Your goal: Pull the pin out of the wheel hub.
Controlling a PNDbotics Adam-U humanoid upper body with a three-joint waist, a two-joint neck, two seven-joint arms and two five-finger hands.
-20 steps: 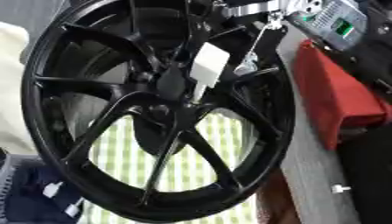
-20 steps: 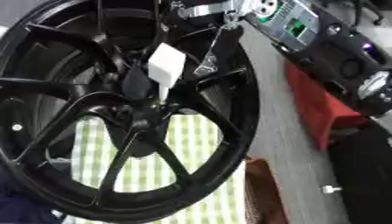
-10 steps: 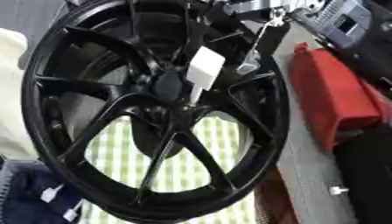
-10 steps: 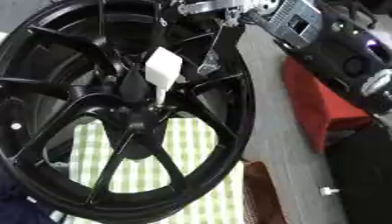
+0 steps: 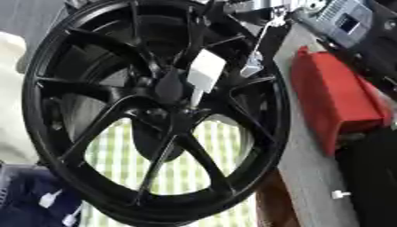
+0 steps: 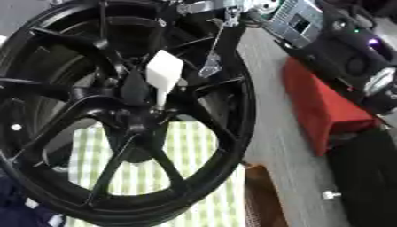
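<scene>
Black wheel (image 5: 155, 119) fills left side, red box (image 5: 333, 97) near its right rim, white pin (image 5: 203, 73) at hub; hand (image 6: 221, 9) at top edge, fingers unclear.

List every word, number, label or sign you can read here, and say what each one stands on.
No text can be read in either view.
White tag at the centre of the black wheel hub: blank or too blurred to tell.
Grey device at the top right: a dark panel, nothing readable on it.
Red box: no marking shows.
</scene>
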